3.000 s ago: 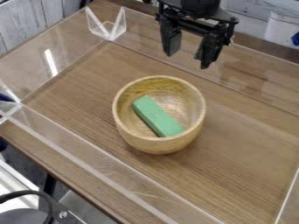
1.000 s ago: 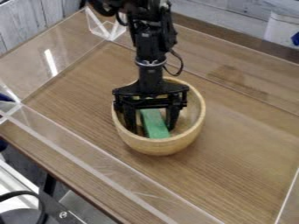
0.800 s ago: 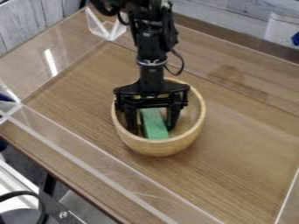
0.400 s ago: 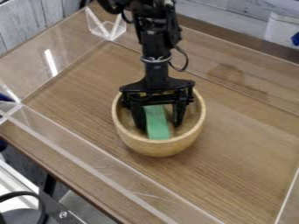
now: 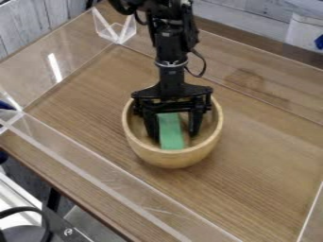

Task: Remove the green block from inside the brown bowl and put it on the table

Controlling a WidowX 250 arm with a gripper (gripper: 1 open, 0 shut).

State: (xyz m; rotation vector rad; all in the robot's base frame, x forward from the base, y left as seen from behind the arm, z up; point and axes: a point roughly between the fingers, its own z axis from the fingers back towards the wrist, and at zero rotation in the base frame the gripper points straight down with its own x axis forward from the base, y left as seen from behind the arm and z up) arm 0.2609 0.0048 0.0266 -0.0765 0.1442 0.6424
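Observation:
The brown bowl (image 5: 142,142) sits in the middle of the table (image 5: 76,104). Inside it lies the green block (image 5: 169,134), a flat bar angled slightly from front to back. My gripper (image 5: 172,118) hangs straight down into the bowl, open, with one black finger on each side of the block. Its fingertips reach down past the rim, close to the block's long sides. I cannot tell whether they touch it. The arm rises behind the bowl toward the top of the view.
Low clear acrylic walls (image 5: 25,118) edge the tabletop on the left, front and back. A clear bracket (image 5: 116,26) stands at the back left corner. Bare wood surrounds the bowl on all sides.
The gripper has shifted slightly right over the bowl and settled lower around the block. Its jaws have stayed open. The block has turned inside the bowl, and the bowl has barely moved.

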